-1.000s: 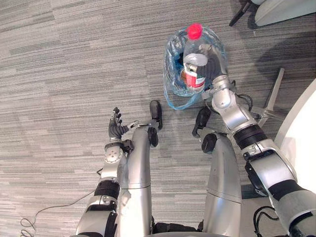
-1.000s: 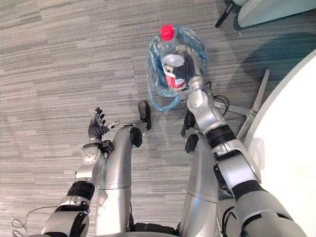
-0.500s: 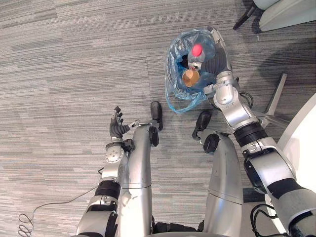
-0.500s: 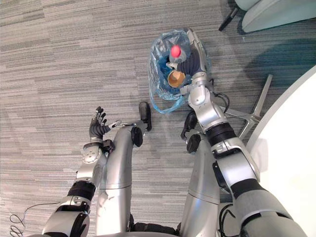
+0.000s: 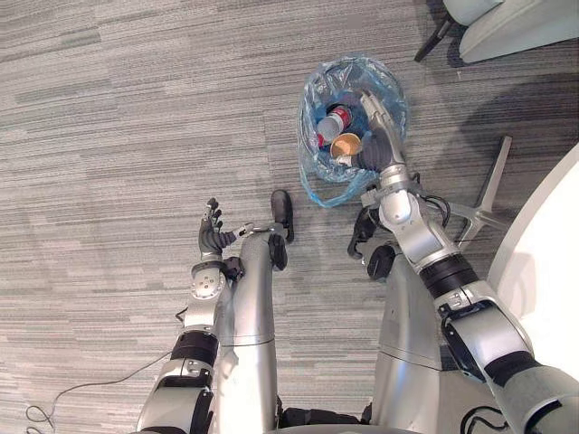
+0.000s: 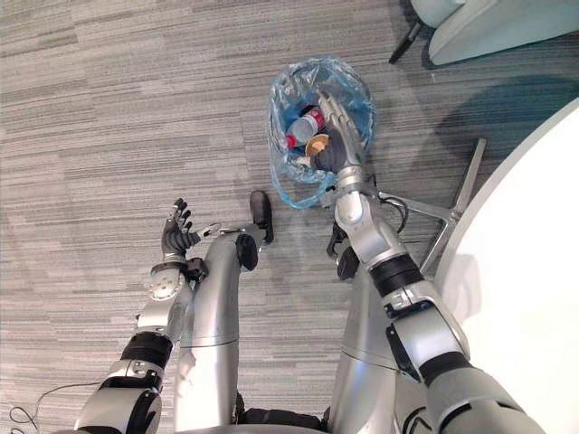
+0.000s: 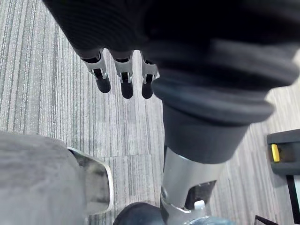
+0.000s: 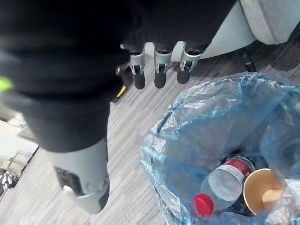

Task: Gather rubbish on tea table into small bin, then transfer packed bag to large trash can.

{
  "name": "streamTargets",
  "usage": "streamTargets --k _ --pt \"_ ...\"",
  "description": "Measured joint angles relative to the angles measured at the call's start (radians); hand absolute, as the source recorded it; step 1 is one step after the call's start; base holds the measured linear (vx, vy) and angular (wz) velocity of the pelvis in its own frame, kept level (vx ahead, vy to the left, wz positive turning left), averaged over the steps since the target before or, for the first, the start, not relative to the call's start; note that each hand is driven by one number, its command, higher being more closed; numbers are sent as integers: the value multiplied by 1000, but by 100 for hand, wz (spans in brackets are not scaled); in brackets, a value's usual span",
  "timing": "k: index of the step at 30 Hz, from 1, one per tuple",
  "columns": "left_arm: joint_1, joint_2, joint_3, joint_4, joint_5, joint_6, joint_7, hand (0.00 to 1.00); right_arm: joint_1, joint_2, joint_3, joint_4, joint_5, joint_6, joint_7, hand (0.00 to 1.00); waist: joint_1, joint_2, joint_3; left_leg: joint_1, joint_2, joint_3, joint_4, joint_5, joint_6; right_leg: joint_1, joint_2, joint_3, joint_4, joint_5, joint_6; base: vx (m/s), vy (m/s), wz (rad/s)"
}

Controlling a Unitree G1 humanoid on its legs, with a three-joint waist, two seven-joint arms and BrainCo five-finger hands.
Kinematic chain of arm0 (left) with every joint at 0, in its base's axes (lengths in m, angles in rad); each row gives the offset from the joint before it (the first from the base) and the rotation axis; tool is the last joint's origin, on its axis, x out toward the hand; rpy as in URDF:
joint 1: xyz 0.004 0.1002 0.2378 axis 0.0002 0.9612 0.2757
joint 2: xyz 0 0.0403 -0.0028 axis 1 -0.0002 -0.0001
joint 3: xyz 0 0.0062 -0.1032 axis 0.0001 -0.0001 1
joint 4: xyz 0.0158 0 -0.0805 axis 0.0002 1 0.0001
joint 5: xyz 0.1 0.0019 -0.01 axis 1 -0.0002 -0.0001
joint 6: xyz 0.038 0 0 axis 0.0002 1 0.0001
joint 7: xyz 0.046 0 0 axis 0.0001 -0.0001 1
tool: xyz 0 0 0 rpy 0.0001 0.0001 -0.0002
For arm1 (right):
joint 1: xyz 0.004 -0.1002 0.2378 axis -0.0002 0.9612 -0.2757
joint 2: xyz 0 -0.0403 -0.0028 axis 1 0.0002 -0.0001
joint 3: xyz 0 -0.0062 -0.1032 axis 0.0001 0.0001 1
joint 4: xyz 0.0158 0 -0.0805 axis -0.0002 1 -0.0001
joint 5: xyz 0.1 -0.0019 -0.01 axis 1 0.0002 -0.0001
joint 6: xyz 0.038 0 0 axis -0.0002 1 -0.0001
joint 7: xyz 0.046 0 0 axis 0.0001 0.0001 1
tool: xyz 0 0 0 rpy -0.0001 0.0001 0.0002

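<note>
**Bottle (image 8: pixel 220 183) is in the bin: lift the hand out clean**

Left hand (image 5: pixel 212 238) hangs idle over the carpet (image 5: pixel 136 108), fingers (image 7: pixel 126 82) loosely straight, empty. Right hand (image 5: pixel 373 149) hovers over the small bin (image 5: pixel 309 170), its fingers (image 8: pixel 157 70) straight and released, holding nothing. Bottle and paper cup (image 8: pixel 262 190) lie together inside the blue bag (image 8: pixel 187 122). Judged best: raise that hand straight up, clear of the bag's thin rim, so nothing snags or tips.

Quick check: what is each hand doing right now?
Left hand: open, holding nothing.
Right hand: open, holding nothing, above the small bin.
</note>
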Motion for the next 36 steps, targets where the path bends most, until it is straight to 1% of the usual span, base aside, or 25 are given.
streamTargets --k 2,3,4,7,9,13,15,20,24,28,30,33,36 --pt "10 1 0 1 1 1 0 0 22 5 4 -1 -32 -2 0 0 -1 -7 -3 13 4 2 -8 0 0 11 6 1 -10 1 -1 -5 6 -6" --pt "17 4 2 0 1 1 0 0 35 10 21 -1 -62 -2 0 0 -1 -18 -9 18 4 6 -20 1 -1 11 6 3 -17 2 -4 0 0 0" --pt "20 5 2 2 1 1 1 0 47 11 31 -1 -92 -2 1 0 -2 -22 -11 22 5 6 -27 2 -3 15 8 2 -24 4 -4 0 0 0" --pt "24 4 2 6 9 1 2 0 86 10 68 -1 -186 -2 4 0 -4 -22 -11 33 5 5 -35 4 -6 28 9 -2 -32 4 -3 0 0 0" --pt "24 4 2 7 9 1 3 0 100 11 82 4 -223 -2 15 0 -5 -22 -11 33 5 5 -35 4 -7 29 9 -3 -33 4 -3 0 0 0" --pt "24 4 2 8 9 1 5 0 107 15 114 40 -264 -1 22 0 -7 -22 -11 33 5 3 -35 4 -7 30 9 -5 -34 4 -3 0 0 0" --pt "24 4 2 17 9 -6 5 0 107 30 121 92 -294 2 26 0 -8 -22 -11 32 5 2 -36 4 -7 31 8 -6 -35 4 -3 0 0 0" --pt "20 4 1 26 9 -15 6 0 102 36 148 169 -324 6 46 0 -7 -22 -11 30 3 1 -48 4 -7 28 7 -9 -40 4 -3 -2 0 1" --pt "17 4 1 28 8 -20 7 0 83 58 148 254 -332 31 46 0 -5 -22 -11 25 2 1 -65 11 -15 22 6 -15 -47 4 -4 -3 -3 5" --pt "12 10 1 27 7 -39 7 0 41 74 147 310 -331 48 45 0 -5 -22 -11 4 1 -4 -67 15 -22 1 5 -20 -45 1 -8 0 2 1" --pt "-7 12 1 29 5 -39 8 0 7 80 148 344 -331 55 46 0 -2 -22 -11 -17 -2 -6 -65 17 -24 -20 2 -21 -37 0 -10 -3 8 8" --pt "-21 15 1 24 -4 -43 11 0 -35 89 144 385 -331 79 44 0 -3 -22 -11 -44 -12 -14 -52 18 -26 -48 -11 -24 -10 -10 -15 -9 12 13" --pt "-29 19 0 22 -10 -42 21 0 -73 90 138 420 -331 96 44 0 -2 -22 -11 -59 -14 -19 -45 18 -26 -62 -15 -27 4 -19 -7 -18 11 6"
